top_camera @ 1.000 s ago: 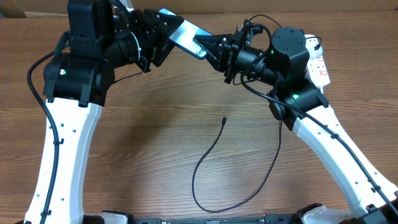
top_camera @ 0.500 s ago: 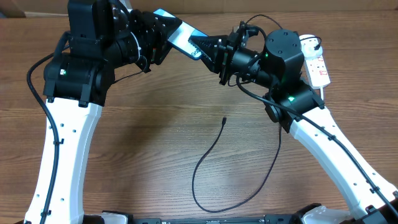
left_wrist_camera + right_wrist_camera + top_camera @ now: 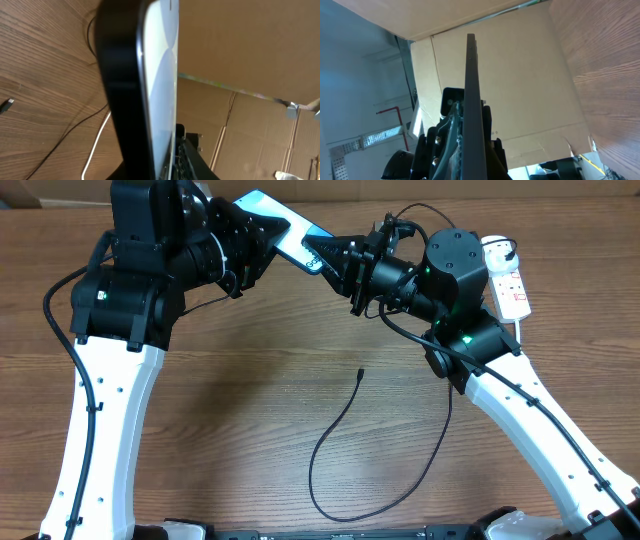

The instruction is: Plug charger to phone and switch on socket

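The phone (image 3: 292,232), light blue screen and black rim, is held in the air at the back middle between both grippers. My left gripper (image 3: 262,232) is closing on its left end. My right gripper (image 3: 328,256) is shut on its right end. The left wrist view shows the phone (image 3: 160,90) edge-on in the jaws (image 3: 162,167). The right wrist view shows it (image 3: 471,75) edge-on in the jaws (image 3: 472,150). The charger cable (image 3: 330,430) lies loose on the table, its tip (image 3: 359,372) at the middle. The white socket (image 3: 510,285) lies at the back right.
The wooden table (image 3: 230,410) carries the cable's loop near the front middle. The cable runs up under the right arm toward the socket. Cardboard walls (image 3: 240,45) stand behind the table. A white cord (image 3: 95,150) shows in the left wrist view.
The right arm shifted left toward the left arm, and the phone's far end tipped slightly up. The cable and socket have not moved.
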Robot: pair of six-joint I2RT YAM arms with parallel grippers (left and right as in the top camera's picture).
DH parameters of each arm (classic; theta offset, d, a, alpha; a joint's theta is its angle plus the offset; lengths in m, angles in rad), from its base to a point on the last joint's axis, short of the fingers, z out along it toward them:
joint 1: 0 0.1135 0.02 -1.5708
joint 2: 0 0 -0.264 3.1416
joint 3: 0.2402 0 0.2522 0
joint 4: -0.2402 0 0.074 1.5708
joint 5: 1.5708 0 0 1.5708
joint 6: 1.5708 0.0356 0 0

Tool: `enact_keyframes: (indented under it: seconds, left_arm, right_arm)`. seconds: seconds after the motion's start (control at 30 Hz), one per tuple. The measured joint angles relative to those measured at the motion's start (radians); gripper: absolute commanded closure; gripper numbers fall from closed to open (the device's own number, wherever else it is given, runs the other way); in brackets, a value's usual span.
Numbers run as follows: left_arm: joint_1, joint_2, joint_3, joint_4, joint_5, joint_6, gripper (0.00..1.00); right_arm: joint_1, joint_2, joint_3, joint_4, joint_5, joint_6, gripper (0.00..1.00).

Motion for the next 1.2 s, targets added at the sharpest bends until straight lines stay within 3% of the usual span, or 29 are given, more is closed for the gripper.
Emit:
enact_keyframes:
  seconds: [0.17,0.33,0.43,0.5,0.57,0.67,0.8,0.93,0.97,1.03,1.2]
  left_arm:
    - [0.000,0.000,-0.003,-0.005,-0.001,-0.003,0.95]
    - [0.000,0.000,-0.003,0.002,-0.001,-0.003,0.96]
    - [0.000,0.001,-0.003,0.002,0.000,-0.003,0.96]
    - [0.000,0.003,-0.003,0.002,-0.005,-0.002,0.96]
    - [0.000,0.006,-0.003,0.001,-0.023,-0.002,0.96]
    - [0.000,0.006,-0.003,-0.009,-0.063,0.005,0.96]
    - [-0.007,0.006,-0.003,-0.081,-0.169,0.031,0.96]
    - [-0.006,0.008,-0.003,-0.198,-0.322,0.085,0.96]
    - [-0.006,0.009,-0.004,-0.267,-0.407,0.112,0.96]
    - [-0.006,0.010,-0.005,-0.338,-0.495,0.152,0.96]
    - [-0.006,0.010,-0.006,-0.453,-0.664,0.266,0.96]
  right_arm:
    - [0.000,0.000,0.000,0.001,0.002,0.005,0.95]
    - [0.000,0.000,0.000,-0.004,-0.024,0.003,0.80]
    - [0.013,0.000,0.000,-0.003,-0.056,-0.016,0.66]
    - [0.016,0.000,0.000,-0.005,-0.071,-0.038,0.51]
    - [0.021,0.000,0.000,-0.009,-0.081,-0.064,0.27]
    - [0.021,-0.002,0.001,-0.035,-0.090,-0.126,0.11]
    - [0.020,-0.003,0.003,-0.155,-0.078,-0.222,0.07]
    - [0.008,-0.006,0.007,-0.417,-0.002,-0.364,0.04]
    - [-0.005,-0.006,0.008,-0.572,0.073,-0.439,0.02]
    - [-0.016,-0.006,0.011,-0.716,0.169,-0.500,0.02]
    - [-0.027,0.004,0.010,-0.921,0.412,-0.637,0.00]
